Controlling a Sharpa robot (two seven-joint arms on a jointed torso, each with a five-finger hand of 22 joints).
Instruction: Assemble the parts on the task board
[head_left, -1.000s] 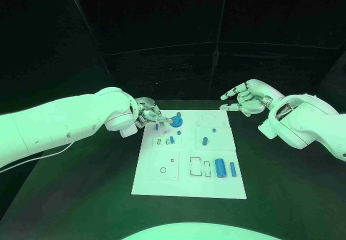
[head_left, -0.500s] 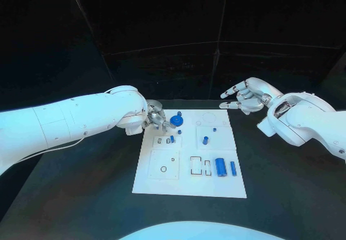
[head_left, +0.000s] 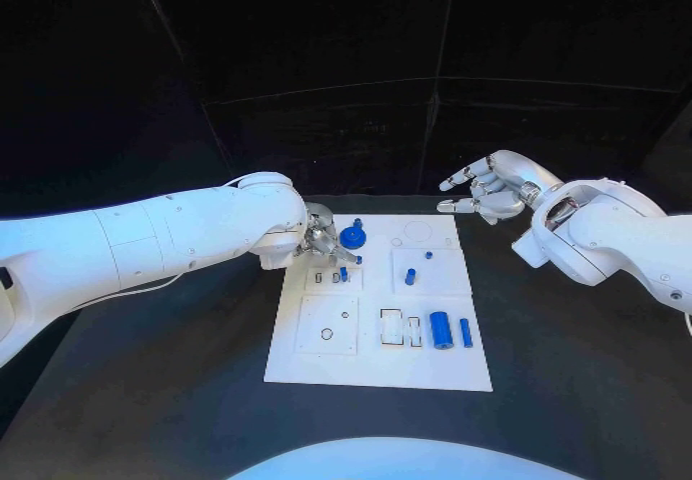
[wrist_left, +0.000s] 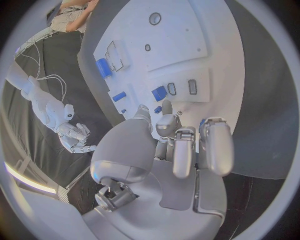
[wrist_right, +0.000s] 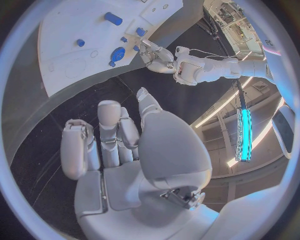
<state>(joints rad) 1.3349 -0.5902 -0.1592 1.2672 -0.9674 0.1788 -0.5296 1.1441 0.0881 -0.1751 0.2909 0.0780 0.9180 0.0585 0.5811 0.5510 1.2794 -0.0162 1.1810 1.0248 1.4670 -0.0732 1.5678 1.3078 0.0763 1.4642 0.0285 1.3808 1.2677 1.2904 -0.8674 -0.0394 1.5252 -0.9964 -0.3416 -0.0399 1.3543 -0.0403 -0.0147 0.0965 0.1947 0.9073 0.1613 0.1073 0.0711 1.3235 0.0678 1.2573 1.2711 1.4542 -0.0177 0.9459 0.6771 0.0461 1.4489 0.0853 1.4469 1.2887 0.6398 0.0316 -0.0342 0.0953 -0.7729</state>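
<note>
The small blue peg (head_left: 343, 275) is the bit in play I think, sitting near the far-left corner of the task board (head_left: 378, 375), right at the fingertips of the left hand (head_left: 320, 240). It stands more or less upright, long axis pointing up off the board, though it's too tiny for me to swear it isn't tilted. Just beyond it, close to the far edge, is the round blue knob (head_left: 353, 238), also standing up. My guess is these are hard plastic, light, rigid and a bit slick, so a pinch across the sides near the top looks like the way to go, keeping it square to its hole. From the left wrist camera the left hand's fingers (wrist_left: 183, 150) are curled down over the board; whether they actually have hold of the peg I can't tell. Towards the near-right corner lies the fat blue cylinder (head_left: 441, 332) with a thinner blue rod (head_left: 466, 334) just beside it, both flat with long axes running near-to-far. Another short blue pin (head_left: 410, 278) stands mid-board. The right hand (head_left: 488, 192) hovers off the far-right corner, fingers mostly curled in and holding nothing.
</note>
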